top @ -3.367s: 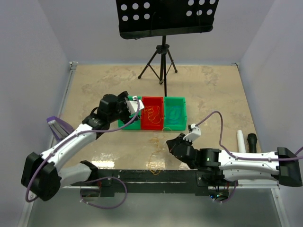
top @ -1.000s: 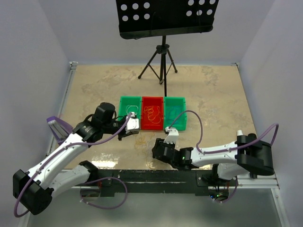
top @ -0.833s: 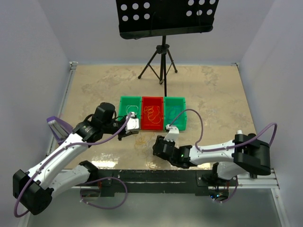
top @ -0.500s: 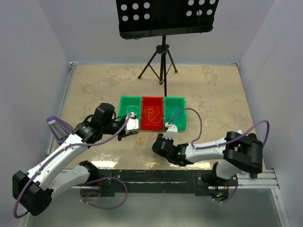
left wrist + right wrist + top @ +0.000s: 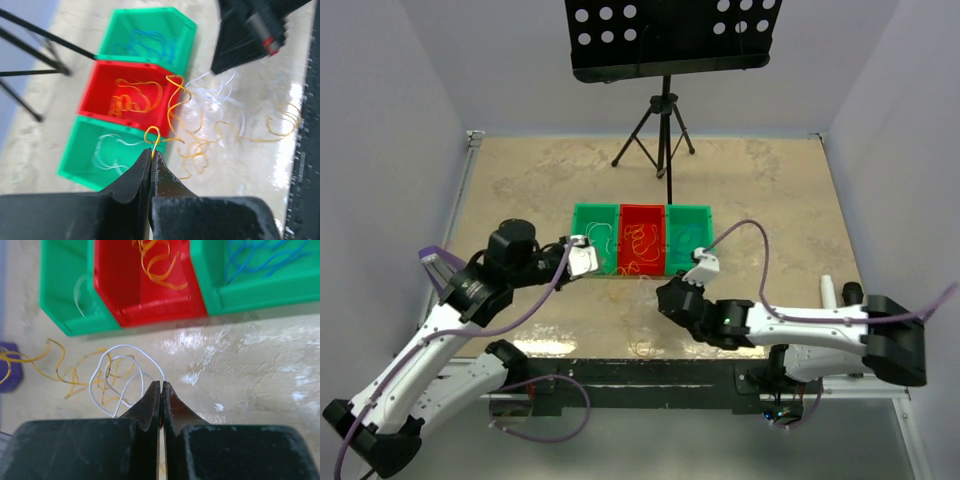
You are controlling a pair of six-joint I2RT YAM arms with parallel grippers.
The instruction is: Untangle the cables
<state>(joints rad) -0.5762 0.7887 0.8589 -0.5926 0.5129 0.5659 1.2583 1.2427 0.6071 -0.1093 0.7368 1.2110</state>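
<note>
Thin cables lie tangled on the table in front of three bins. My left gripper (image 5: 151,150) is shut on a yellow-orange cable (image 5: 172,107), which rises in a loop from its tips and trails past the red bin (image 5: 102,90). Shut on a white cable (image 5: 125,352), my right gripper (image 5: 161,385) has that strand looping left over yellow-orange strands (image 5: 65,372). In the top view the left gripper (image 5: 582,258) is left of the bins and the right gripper (image 5: 667,296) is just in front of them.
Red bin (image 5: 642,262) holds orange strands, the left green bin (image 5: 595,212) pale ones, the right green bin (image 5: 688,212) blue ones. A music stand tripod (image 5: 665,130) stands behind. A white tube (image 5: 830,292) and a black cylinder (image 5: 852,293) lie at right.
My right gripper has shut on the white cable and drawn back to the right. The left arm has pulled left and back with the yellow-orange cable.
</note>
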